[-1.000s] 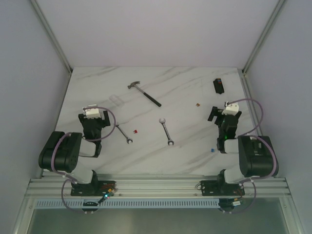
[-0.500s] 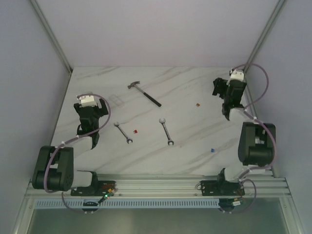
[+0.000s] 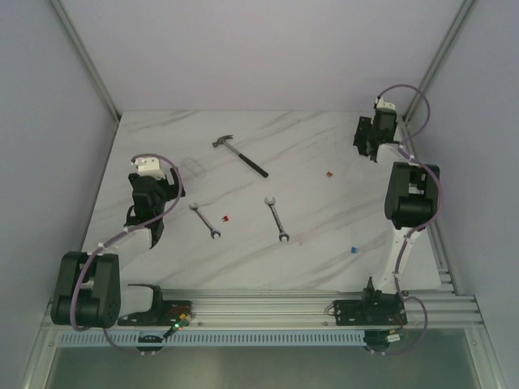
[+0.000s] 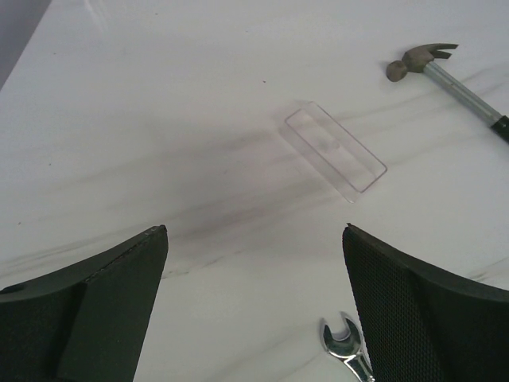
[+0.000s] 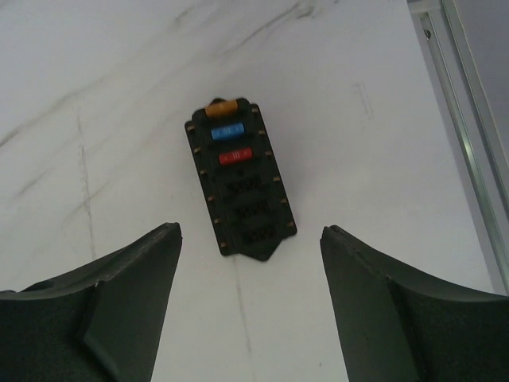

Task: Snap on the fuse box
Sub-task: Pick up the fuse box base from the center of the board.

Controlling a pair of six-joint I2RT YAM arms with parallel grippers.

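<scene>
Fuse box (image 5: 241, 189): small black rectangular plastic block lying flat on the white marble-patterned table (image 3: 324, 231), at its far right corner and near the silver metal rail (image 5: 469, 119) along the right edge.
Fuses in it: 3 at the far end, in the order orange, blue, red. The 3 slots nearer the wrist camera are dark and open.
Right gripper (image 5: 248, 231): black fingers spread wide. The fuse box shows in the gap between them and is apart from both; nothing is gripped.
Right arm: stretched far forward to that corner, and in the top view it covers the fuse box.
Left gripper (image 4: 254, 231): fingers as far apart as they go, holding nothing, over the left side of the table.
Clear piece (image 4: 335, 150): transparent rectangular plastic shell lying flat ahead of the left gripper, well apart from the fuse box.
Hammer (image 3: 240, 154): grey head and black handle, lying diagonally at far centre, just beyond the clear piece.
Left wrench (image 3: 205, 220): silver, open-ended, near the left gripper; its jaw end shows at the bottom of the left wrist view.
Middle wrench (image 3: 276, 219): silver, open-ended, at mid-table.
Loose red fuse (image 3: 225, 217): tiny, between the 2 wrenches.
Loose orange fuse (image 3: 329, 173): tiny, right of the hammer's handle.
Loose blue fuse (image 3: 353, 250): tiny, toward the near right.
</scene>
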